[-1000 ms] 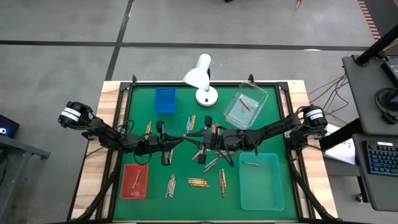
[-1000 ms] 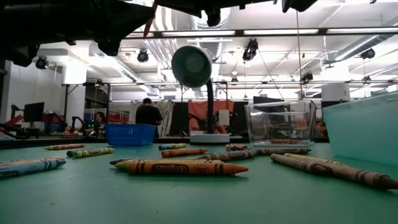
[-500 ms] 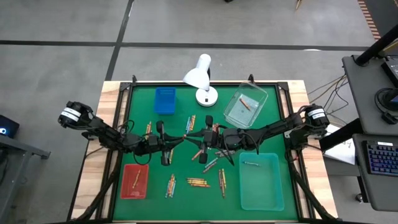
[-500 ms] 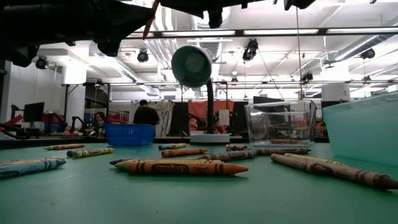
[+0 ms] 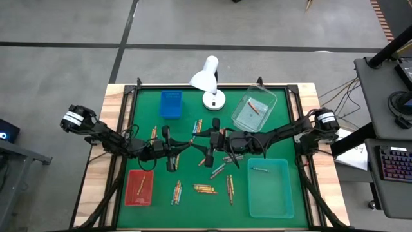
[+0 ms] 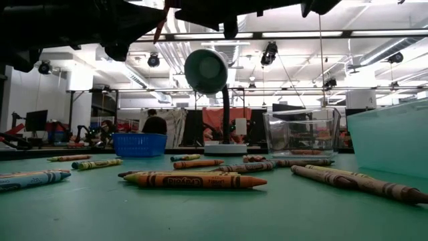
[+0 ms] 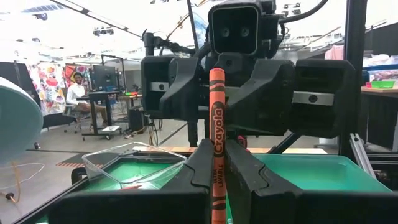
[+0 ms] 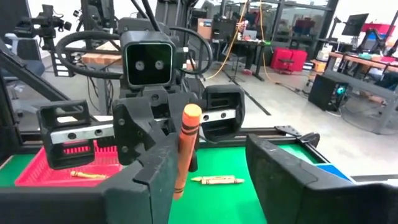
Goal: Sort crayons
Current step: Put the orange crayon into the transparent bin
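An orange crayon stands upright in the air over the middle of the green mat, with my left gripper shut on it. My right gripper faces it from the table's right side. Its fingers are spread wide, one on each side of the crayon. The crayon stands close beside one finger; I cannot tell if they touch. In the high view the two grippers meet near the mat's centre, left and right. Several loose crayons lie on the mat. My left gripper pinches the orange crayon's lower half between its two fingers. The fingers reach in about level from the table's left side and lie across the crayon. The crayon stands upright, its upper half above the fingers, lifted clear of the mat.
A red tray with one crayon sits near left and a teal tray near right. At the far side stand a blue basket, a white lamp and a clear container. Crayons are scattered across the mat's middle.
My right gripper has opened wide and let go of the orange crayon, without leaving its place. The crayon has stayed upright in my left gripper, which has kept still.
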You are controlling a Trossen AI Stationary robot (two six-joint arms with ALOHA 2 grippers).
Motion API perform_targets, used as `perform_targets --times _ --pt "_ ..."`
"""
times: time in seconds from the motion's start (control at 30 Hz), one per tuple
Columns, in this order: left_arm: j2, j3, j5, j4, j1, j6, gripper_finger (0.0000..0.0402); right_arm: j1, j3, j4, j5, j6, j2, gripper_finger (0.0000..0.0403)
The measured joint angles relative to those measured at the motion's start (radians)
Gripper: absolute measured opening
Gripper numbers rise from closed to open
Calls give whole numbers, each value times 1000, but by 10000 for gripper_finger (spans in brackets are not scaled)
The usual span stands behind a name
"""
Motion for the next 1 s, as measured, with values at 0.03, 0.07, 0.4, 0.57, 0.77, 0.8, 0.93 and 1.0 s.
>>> perform_targets --times 0.03,0.07,0.4,0.57,0.77,0.8,0.93,1.0 --pt "0 0 0 1 0 0 0 -1 0 3 0 0 2 182" --pt "0 0 0 2 0 0 0 -1 0 10 0 0 6 182" --pt "0 10 -3 -4 3 0 0 -13 0 91 -63 -3 21 167" --pt "0 11 -7 3 8 0 0 -32 0 114 -80 11 21 153" --pt "0 11 -10 8 14 4 0 -38 0 131 -93 12 21 103" --pt "0 11 -11 9 16 7 0 -38 0 131 -95 11 21 90" --pt "0 15 -10 8 20 24 0 -38 0 133 -124 1 21 29" --pt "0 16 -9 8 20 27 0 -38 -1 133 -125 0 21 19"
